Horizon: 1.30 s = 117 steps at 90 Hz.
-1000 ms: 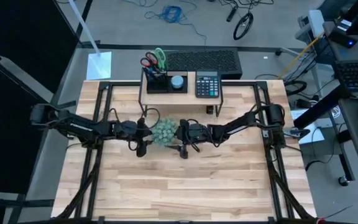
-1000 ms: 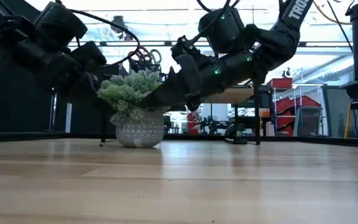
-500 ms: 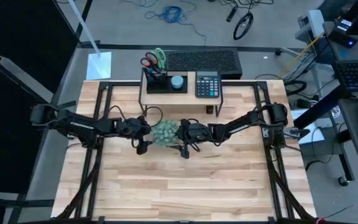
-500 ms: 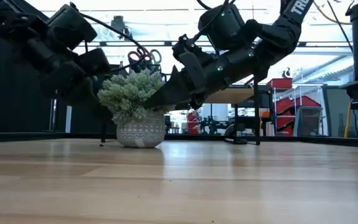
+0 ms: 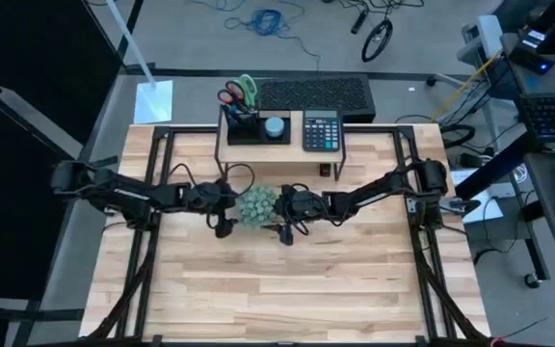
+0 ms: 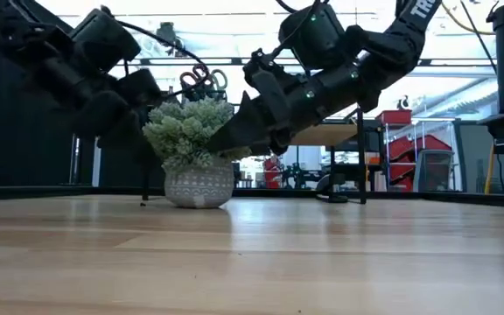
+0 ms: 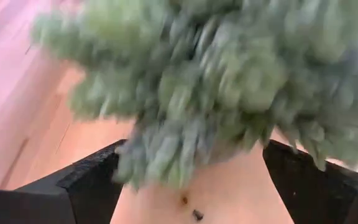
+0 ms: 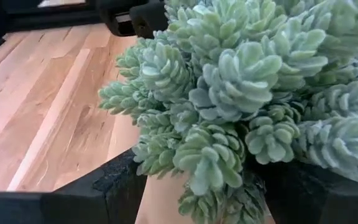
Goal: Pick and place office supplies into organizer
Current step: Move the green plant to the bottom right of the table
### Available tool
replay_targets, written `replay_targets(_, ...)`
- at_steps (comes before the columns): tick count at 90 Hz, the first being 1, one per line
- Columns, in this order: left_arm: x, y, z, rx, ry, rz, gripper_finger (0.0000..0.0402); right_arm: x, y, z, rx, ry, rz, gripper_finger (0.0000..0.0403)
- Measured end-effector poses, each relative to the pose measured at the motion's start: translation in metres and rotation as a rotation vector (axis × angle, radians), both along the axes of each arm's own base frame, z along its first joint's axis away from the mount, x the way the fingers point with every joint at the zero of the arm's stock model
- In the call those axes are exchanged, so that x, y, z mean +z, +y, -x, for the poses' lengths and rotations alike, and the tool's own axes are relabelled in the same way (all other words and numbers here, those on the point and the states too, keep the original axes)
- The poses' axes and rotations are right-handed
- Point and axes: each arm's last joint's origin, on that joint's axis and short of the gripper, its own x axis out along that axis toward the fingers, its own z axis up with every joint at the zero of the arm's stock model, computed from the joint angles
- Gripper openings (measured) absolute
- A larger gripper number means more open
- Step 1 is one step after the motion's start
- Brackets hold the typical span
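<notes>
The black organizer (image 5: 249, 131) stands on the wooden riser shelf (image 5: 287, 154) at the table's far side. Red- and green-handled scissors (image 5: 240, 93) stick up out of its cup and also show in the low view (image 6: 201, 79). At the table's middle a fuzzy green plant (image 5: 256, 204) stands in a pale patterned pot (image 6: 198, 186). My left gripper (image 5: 225, 208) is open at the plant's left side. My right gripper (image 5: 281, 208) is open at its right side. Each pair of fingers straddles the foliage (image 8: 241, 93). My left gripper comes slanting down from the table's left, and its open fingers (image 7: 86, 180) stand on either side of the lower foliage (image 7: 160, 155). Leaves overlap the inner edge of one finger. My right gripper comes slanting down from the table's right. Leaves (image 8: 197, 162) lie over its open fingers (image 8: 114, 183).
A black calculator (image 5: 322, 130) lies on the riser shelf to the right of the organizer, and a round blue-topped item (image 5: 275, 126) sits in the organizer. A small dark piece (image 5: 326, 171) lies in front of the shelf. Bare wood stretches toward the near edge (image 5: 287, 289).
My left gripper has moved toward the plant and a little toward the far edge, closing in on the foliage. The foliage has shifted slightly toward the table's right and so has the pot.
</notes>
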Motion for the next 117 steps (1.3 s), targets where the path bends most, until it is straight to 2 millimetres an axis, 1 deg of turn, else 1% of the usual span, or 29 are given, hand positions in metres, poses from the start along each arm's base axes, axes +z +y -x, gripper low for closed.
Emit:
replay_targets(9,0.001,0.000,-0.001,-0.005,-0.018,0.001,0.0356,0.000,0.000,0.000,0.002,-0.004,-0.055,0.0268)
replay_targets(22,0.001,0.000,-0.001,-0.006,-0.017,0.004,0.0356,0.001,-0.001,0.000,0.017,0.003,-0.091,0.0297)
replay_targets(31,0.001,0.000,-0.001,-0.007,-0.017,0.004,0.0356,0.008,-0.003,0.004,0.038,0.027,-0.079,0.0314)
replay_targets(38,0.001,0.000,-0.001,-0.007,-0.015,0.004,0.0356,0.019,-0.003,0.011,0.038,0.061,-0.040,0.0323)
replay_targets(50,0.001,0.000,-0.001,-0.007,-0.016,0.004,0.0356,0.037,-0.002,0.024,-0.013,0.126,0.026,0.0324)
replay_targets(62,0.001,0.000,-0.001,-0.006,-0.015,0.003,0.0356,0.042,-0.002,0.029,-0.019,0.156,0.024,0.0321)
replay_targets(70,0.001,0.000,-0.001,-0.007,-0.015,0.003,0.0356,0.037,-0.003,0.033,-0.038,0.228,0.045,0.0321)
replay_targets(81,-0.001,0.000,-0.002,-0.025,-0.008,-0.022,0.0356,0.014,-0.007,0.032,-0.077,0.323,0.088,0.0321)
replay_targets(98,-0.005,0.000,-0.004,-0.039,0.004,-0.036,0.0356,-0.015,-0.007,0.016,-0.049,0.263,0.080,0.0321)
replay_targets(104,-0.007,0.000,-0.006,-0.054,-0.005,-0.026,0.0356,-0.019,-0.007,0.012,-0.041,0.227,0.089,0.0321)
replay_targets(117,-0.010,-0.001,-0.012,-0.077,-0.044,-0.012,0.0356,-0.014,-0.007,0.007,-0.042,0.152,0.093,0.0320)
